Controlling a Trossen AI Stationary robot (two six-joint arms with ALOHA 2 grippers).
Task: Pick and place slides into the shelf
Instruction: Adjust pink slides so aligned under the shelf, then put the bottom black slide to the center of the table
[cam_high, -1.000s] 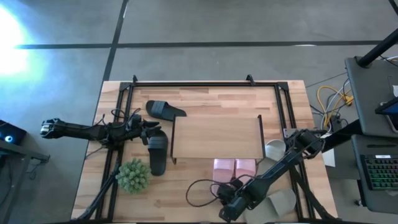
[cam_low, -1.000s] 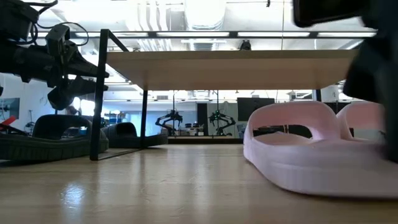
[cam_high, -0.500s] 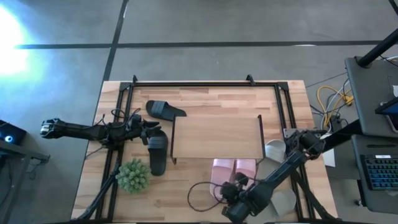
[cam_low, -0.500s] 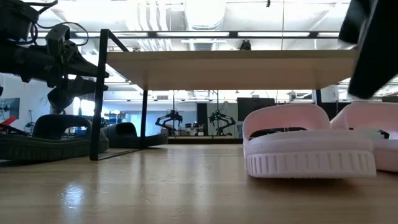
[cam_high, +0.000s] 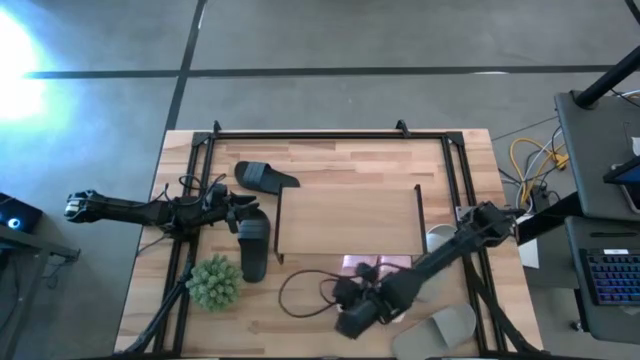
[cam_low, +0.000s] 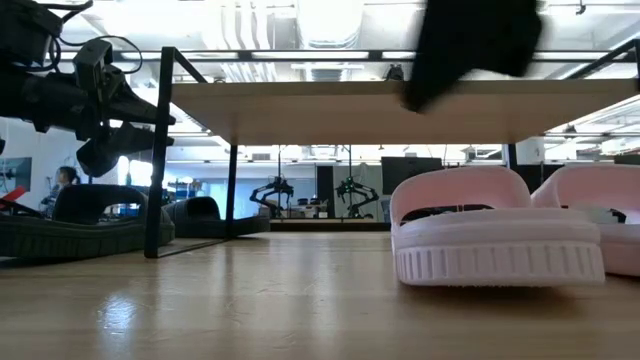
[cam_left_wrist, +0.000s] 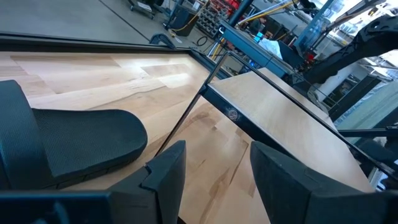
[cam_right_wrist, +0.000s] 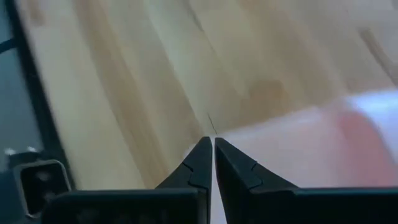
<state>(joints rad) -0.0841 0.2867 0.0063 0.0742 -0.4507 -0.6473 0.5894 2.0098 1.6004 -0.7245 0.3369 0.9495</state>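
Observation:
The light-wood shelf (cam_high: 348, 220) stands mid-table. Two pale pink slides (cam_high: 378, 264) lie at its near edge, side by side on their soles (cam_low: 495, 240), partly under the top. One black slide (cam_high: 265, 177) lies left of the shelf toward the far side, and the other black slide (cam_high: 253, 248) lies below my left gripper (cam_high: 250, 212). That gripper is open (cam_left_wrist: 214, 171) and hovers. A grey-beige slide (cam_high: 440, 325) lies at the near edge. My right gripper (cam_high: 345, 298) is shut (cam_right_wrist: 211, 148) and raised just left of the pink slides.
A small green plant (cam_high: 213, 282) sits near the table's near left corner. Dark frame rails (cam_high: 200, 160) run along the table's sides. A cable (cam_high: 300, 300) on my right arm loops above the wood. A pale object (cam_high: 440, 238) lies by the shelf's right end.
My right gripper has drawn back from the pink slides and swung toward the table's left, rising. The left pink slide turned about early in that second, and its heel now faces the near edge. My left arm kept still.

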